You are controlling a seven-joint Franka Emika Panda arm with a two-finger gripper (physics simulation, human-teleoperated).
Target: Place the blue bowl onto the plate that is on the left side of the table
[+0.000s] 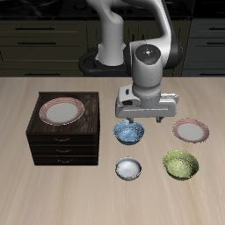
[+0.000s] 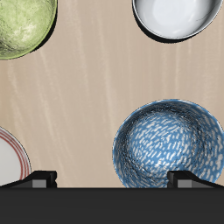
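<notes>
Exterior view | three bowls: blue bowl (image 1: 129,132), white, green; two plates | jaws open; holding nothing

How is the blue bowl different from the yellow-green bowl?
The blue bowl is blue with white speckles; the yellow-green bowl is mottled yellow-green. The blue bowl looks a bit narrower than the yellow-green bowl. The blue bowl sits right under the gripper, while the yellow-green bowl sits nearer the table's front edge, close to the plate. Both are round, upright and empty.
</notes>
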